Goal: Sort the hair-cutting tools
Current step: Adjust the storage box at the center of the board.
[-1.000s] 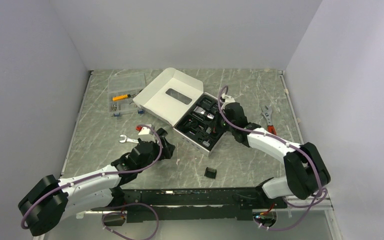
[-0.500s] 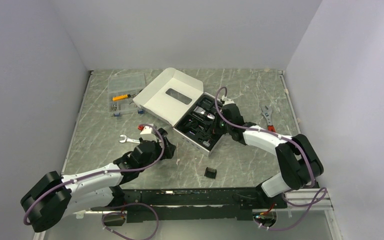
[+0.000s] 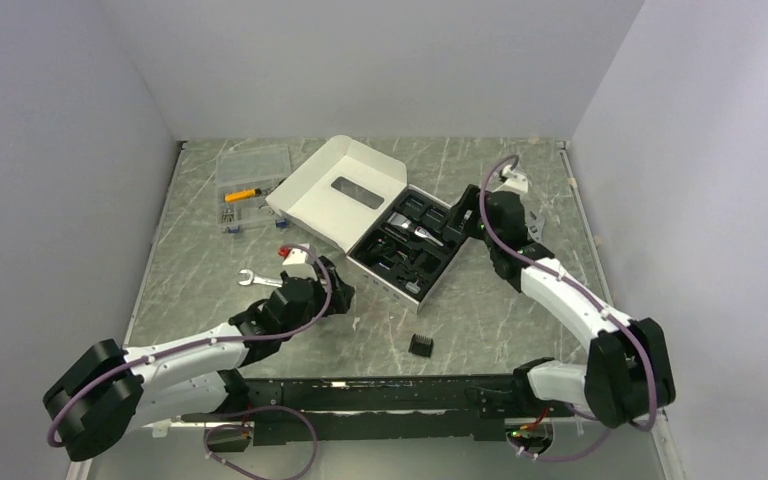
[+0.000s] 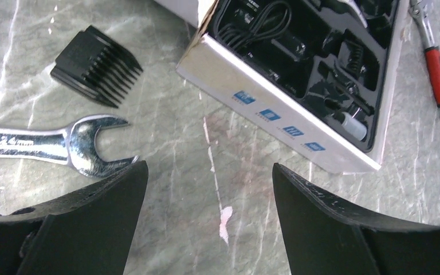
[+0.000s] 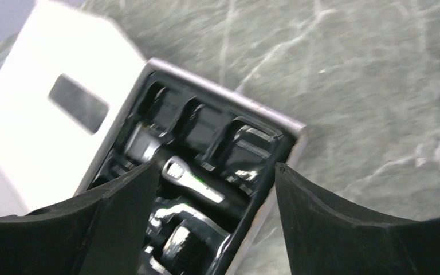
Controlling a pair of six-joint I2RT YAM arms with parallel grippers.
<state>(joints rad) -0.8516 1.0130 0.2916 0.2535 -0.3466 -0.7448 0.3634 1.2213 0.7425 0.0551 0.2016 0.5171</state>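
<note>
The hair clipper (image 5: 197,183), black and silver, lies in the black tray of the open white box (image 3: 438,285). Several black comb attachments sit in the tray's pockets (image 4: 352,57). My right gripper (image 5: 216,167) hovers open over the tray's far right corner, holding nothing, and stands at the box's right edge in the top view (image 3: 458,213). One loose comb (image 4: 94,66) lies on the table ahead of my open, empty left gripper (image 4: 209,169). Another comb (image 3: 420,345) lies near the front edge. The left gripper (image 3: 338,295) is left of the box.
A silver open-end wrench (image 4: 63,146) lies just beside my left finger (image 4: 109,206). A red-handled adjustable wrench (image 4: 438,69) lies right of the box. The box's white lid (image 3: 345,190) stands open to the far left. A clear parts case (image 3: 252,180) sits at the back left.
My right gripper, shut low inside the tray before, has opened and drawn up and to the right of the box. The left gripper has edged slightly right.
</note>
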